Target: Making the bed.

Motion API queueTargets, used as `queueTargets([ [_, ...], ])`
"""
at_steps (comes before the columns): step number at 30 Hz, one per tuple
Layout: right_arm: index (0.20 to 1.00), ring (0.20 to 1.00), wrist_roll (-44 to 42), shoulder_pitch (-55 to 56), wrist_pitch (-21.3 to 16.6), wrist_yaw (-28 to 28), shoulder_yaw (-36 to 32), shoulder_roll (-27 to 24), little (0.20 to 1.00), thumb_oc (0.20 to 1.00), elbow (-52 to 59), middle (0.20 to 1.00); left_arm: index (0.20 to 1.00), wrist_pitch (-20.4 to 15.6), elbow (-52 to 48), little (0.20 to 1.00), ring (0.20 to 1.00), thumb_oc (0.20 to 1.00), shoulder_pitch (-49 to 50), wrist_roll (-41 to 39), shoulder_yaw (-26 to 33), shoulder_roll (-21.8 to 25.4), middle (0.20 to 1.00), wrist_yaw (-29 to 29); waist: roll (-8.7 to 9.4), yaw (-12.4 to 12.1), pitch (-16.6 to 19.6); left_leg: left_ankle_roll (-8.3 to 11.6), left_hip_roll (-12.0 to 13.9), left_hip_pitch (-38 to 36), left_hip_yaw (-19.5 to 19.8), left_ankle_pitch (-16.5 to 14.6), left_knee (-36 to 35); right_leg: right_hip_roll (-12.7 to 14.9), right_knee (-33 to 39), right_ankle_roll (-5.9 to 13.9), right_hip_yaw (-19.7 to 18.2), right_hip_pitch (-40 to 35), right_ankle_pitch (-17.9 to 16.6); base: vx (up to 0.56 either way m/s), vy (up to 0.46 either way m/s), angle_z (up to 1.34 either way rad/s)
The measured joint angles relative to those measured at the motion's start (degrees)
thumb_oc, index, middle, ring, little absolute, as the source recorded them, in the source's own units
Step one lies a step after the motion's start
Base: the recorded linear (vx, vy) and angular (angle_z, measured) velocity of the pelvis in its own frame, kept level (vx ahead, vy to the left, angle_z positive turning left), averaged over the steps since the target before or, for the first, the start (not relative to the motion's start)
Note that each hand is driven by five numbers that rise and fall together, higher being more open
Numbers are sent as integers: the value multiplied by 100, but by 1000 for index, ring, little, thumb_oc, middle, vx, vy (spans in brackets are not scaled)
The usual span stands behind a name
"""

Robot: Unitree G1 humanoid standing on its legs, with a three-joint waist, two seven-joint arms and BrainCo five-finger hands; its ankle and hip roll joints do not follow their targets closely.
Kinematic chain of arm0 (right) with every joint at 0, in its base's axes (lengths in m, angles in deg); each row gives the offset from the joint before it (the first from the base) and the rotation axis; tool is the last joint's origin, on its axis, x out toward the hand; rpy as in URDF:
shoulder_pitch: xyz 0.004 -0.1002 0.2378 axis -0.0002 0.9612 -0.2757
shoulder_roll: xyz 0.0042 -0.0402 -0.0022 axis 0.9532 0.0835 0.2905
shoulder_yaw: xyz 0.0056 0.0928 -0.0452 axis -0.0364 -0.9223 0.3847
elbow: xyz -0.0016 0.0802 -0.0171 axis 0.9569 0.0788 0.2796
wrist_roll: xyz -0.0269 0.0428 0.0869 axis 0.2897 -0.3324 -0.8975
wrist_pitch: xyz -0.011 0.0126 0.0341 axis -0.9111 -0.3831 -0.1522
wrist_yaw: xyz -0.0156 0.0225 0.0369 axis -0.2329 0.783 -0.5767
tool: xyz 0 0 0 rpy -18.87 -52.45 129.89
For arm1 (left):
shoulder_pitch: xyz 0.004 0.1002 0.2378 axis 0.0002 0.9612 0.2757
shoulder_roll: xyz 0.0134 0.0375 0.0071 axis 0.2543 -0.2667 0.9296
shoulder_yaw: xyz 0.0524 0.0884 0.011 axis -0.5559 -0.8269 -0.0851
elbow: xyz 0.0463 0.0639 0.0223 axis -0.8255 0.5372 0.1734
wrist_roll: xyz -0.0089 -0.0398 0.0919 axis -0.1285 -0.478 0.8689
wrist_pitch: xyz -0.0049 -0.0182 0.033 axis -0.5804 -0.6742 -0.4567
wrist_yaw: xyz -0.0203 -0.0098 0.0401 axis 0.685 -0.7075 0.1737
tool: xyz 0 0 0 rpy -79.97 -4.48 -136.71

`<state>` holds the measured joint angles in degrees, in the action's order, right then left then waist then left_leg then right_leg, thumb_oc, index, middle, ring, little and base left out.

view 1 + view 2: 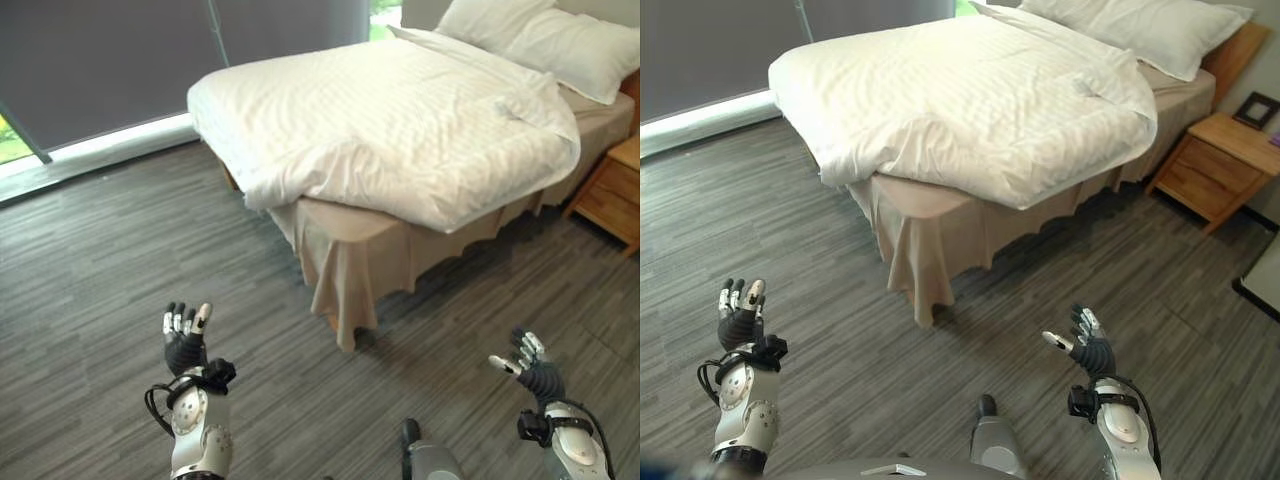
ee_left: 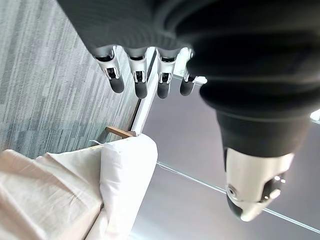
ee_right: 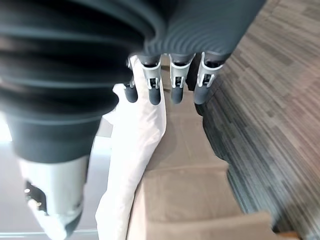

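Down at the near left, the left robot hand point(image 1: 186, 340) is raised over the grey wood-look floor point(image 1: 110, 270), palm facing inward with its fingers point(image 2: 139, 75) straight and relaxed, holding nothing. It sits well apart from the bed, nothing touching it.

Past it on the far left there's a big window with a dark grey blind point(image 1: 100, 60) pulled down, a strip of daylight showing along the bottom.

Moving right, the bed point(image 1: 400, 130) takes up the far middle of the room, set at an angle so one corner points toward the robot. A white duvet point(image 1: 380, 120) is spread over the top. It looks mostly flat but a bit rumpled along the near edge, and it's pulled up short at the near corner so the beige bed skirt point(image 1: 350, 260) hangs exposed down to the floor there. Near the head end the duvet has a small bunched-up spot. Two white pillows point(image 1: 540, 35) lie at the far right end of the bed, side by side.

Right of the bed is a wooden nightstand point(image 1: 1220, 165), just beside the mattress, with a small dark frame point(image 1: 1257, 108) standing on it.

At the near right, the right robot hand point(image 1: 1085, 345) is also up over the floor, fingers point(image 3: 175, 85) loosely spread and relaxed, empty, well short of the bed.
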<state>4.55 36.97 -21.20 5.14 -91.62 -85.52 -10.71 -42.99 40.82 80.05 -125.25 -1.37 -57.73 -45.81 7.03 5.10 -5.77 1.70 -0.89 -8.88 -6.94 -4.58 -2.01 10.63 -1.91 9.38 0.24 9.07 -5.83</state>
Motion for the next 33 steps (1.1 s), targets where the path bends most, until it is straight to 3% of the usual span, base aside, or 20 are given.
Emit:
queueTargets([
  [1, 1000, 1000, -9, -29, 0, 0, -68, 18, 1000, 1000, -167, 1000, 1000, 25, 154, 1000, 1000, 1000, 62, 2, -38, -21, 1000, 10, -213, -30, 63, 301, 398, -79, 48, -209, 102, -322, -116, -177, 95, -119, 20, 160, -325, 27],
  [4, 1000, 1000, -73, -139, 7, -1, -74, -43, 1000, 1000, -215, 1000, 1000, 27, 93, 1000, 1000, 1000, -40, 2, -102, -121, 1000, -26, -487, 48, 67, 362, 870, -102, 33, -187, 175, -748, -18, -607, 443, -262, 52, 103, -283, 21],
  [6, 1000, 1000, -123, -332, 3, 5, -128, -142, 1000, 1000, -218, 1000, 1000, 31, 85, 1000, 1000, 1000, -97, -17, -85, -173, 1000, -110, -548, 91, 38, 525, 1057, 13, -38, -96, 449, -925, 69, -688, 561, -359, 182, 90, -299, 18],
  [11, 1000, 1000, -227, -528, -52, 37, -231, -180, 1000, 1000, -204, 1000, 1000, 50, 52, 1000, 1000, 1000, -281, -206, -110, -179, 1000, -167, -276, 17, -197, 790, 1472, 978, -17, 94, 2591, -1145, 299, -1044, 775, -675, 315, 81, -273, 11],
  [12, 1000, 1000, -223, -505, -55, 42, -247, -199, 1000, 1000, -185, 1000, 1000, 60, 42, 1000, 1000, 1000, -279, -243, -105, -190, 1000, -177, -185, -74, -290, 583, 1482, 1165, -4, 325, 3131, -1164, 283, -1203, 713, -763, 372, 119, -189, -5],
  [14, 1000, 1000, -220, -499, -52, 49, -248, -297, 1000, 1000, -182, 1000, 1000, 90, 44, 1000, 1000, 1000, -230, -243, -102, -214, 1000, -191, -181, -73, -363, 542, 1531, 1462, 118, 472, 3612, -1174, 278, -1279, 707, -810, 396, 149, -62, -10],
  [16, 1000, 1000, -222, -478, -48, 64, -253, -279, 1000, 1000, -209, 1000, 1000, 92, 52, 1000, 1000, 1000, -221, -263, -97, -210, 1000, -200, -116, -54, -402, 597, 1521, 1597, -49, 436, 3466, -1156, 426, -1209, 659, -906, 468, 202, 25, -1],
  [17, 1000, 1000, -228, -442, -43, 94, -357, -207, 1000, 1000, -241, 1000, 1000, 101, 53, 1000, 1000, 1000, -305, -287, -135, -310, 1000, -235, -341, -87, -407, 524, 1612, 1545, -363, 511, 2496, -1221, 342, -968, 810, -858, 732, 283, 86, 2],
  [18, 1000, 1000, -233, -453, -44, 96, -416, -246, 1000, 1000, -211, 1000, 1000, 92, -36, 1000, 1000, 1000, -357, -281, -139, -270, 1000, -253, -401, -66, -454, 699, 1619, 1518, -280, 445, 1871, -1243, -171, -1379, 923, -582, 670, 281, 112, 7],
  [19, 1000, 1000, -235, -411, -33, 118, -461, -261, 1000, 1000, -280, 1000, 1000, 135, 59, 1000, 1000, 1000, -417, -279, -148, -271, 1000, -250, -458, -19, -505, 699, 1481, 1448, -55, 442, 1230, -1316, -54, -1370, 938, -662, 727, 228, 97, -25],
  [20, 1000, 1000, -232, -420, -36, 116, -465, -264, 1000, 1000, -312, 1000, 1000, 129, 51, 1000, 1000, 1000, -419, -274, -107, -174, 1000, -229, -461, -132, -486, 634, 1117, 1400, 99, 488, 730, -1286, 226, -1054, 758, -785, 831, 306, 136, -49],
  [21, 1000, 1000, -230, -523, -59, 111, -565, -349, 1000, 1000, -424, 1000, 1000, 117, 27, 1000, 1000, 1000, -480, -230, 27, -211, 1000, -211, -776, -210, -547, 599, 1162, 1447, 372, 552, 298, -1407, -140, -783, 969, -645, 1249, 310, 152, -94],
  [22, 1000, 1000, -227, -539, -45, 128, -642, -342, 1000, 1000, -448, 1000, 1000, 119, -138, 1000, 1000, 1000, -575, -124, 195, 73, 1000, -119, -629, -246, -585, 738, 1012, 1351, 308, 650, 28, -1269, -387, -790, 876, -508, 1140, 258, 154, -35],
  [24, 1000, 1000, -226, -453, -44, 192, -899, -347, 1000, 1000, -591, 1000, 1000, 208, -121, 1000, 1000, 1000, -1070, 319, 201, 933, 1000, 59, -540, -76, -535, 628, 868, 1410, 274, 723, 28, -1390, -62, -793, 699, -731, 1052, 147, 128, -35],
  [25, 1000, 1000, -225, -525, -63, 235, -983, -497, 1000, 1000, -611, 1000, 1000, 137, -221, 1000, 1000, 1000, -1221, 516, 306, 1109, 1000, 124, -960, -180, -498, 515, 1117, 1606, 391, 647, 266, -1651, -436, -674, 684, -570, 1389, 201, 196, -121],
  [26, 1000, 1000, -227, -516, -59, 254, -1054, -611, 1000, 1000, -496, 1000, 1000, 84, -328, 1000, 1000, 1000, -1416, 605, 459, 1258, 1000, 154, -1072, -227, -502, 598, 1239, 1617, 444, 520, 479, -1646, -1301, -974, 509, -111, 1586, 317, 342, -88],
  [27, 1000, 1000, -231, -489, -47, 286, -1146, -570, 1000, 1000, -518, 1000, 1000, 131, -101, 1000, 1000, 1000, -1864, 814, 397, 1370, 1000, 215, -1010, -16, -546, 536, 1231, 1580, 264, 537, 717, -1428, -1334, -1420, 855, -326, 1311, 244, 275, -7],
  [29, 1000, 1000, -432, -281, -4, 286, -1149, -355, 1000, 1000, -650, 1000, 1000, 241, 129, 1000, 1000, 1000, -2335, 1178, -209, 1768, 1000, 335, -784, 155, -201, 454, 1004, 1447, -55, 593, 573, -1280, -975, -1189, 623, -376, 1245, 184, 228, -19],
  [31, 1000, 1000, -509, -271, 7, 262, -1039, -353, 1000, 1000, -669, 1000, 1000, 274, 367, 1000, 1000, 1000, -2716, 1461, -359, 2252, 1000, 333, -833, 276, -182, 459, 937, 1296, -242, 603, 491, -1252, -491, -1024, 558, -578, 948, 102, 142, -58],
  [33, 1000, 1000, -670, -93, 100, 261, -972, -365, 1000, 1000, -713, 1000, 1000, 450, 1030, 1000, 1000, 1000, -3692, 1693, -755, 2683, 1000, 366, -889, 440, -145, 378, 946, 1128, -353, 686, 179, -1272, -177, -1160, 507, -730, 725, 102, 174, -19],
])
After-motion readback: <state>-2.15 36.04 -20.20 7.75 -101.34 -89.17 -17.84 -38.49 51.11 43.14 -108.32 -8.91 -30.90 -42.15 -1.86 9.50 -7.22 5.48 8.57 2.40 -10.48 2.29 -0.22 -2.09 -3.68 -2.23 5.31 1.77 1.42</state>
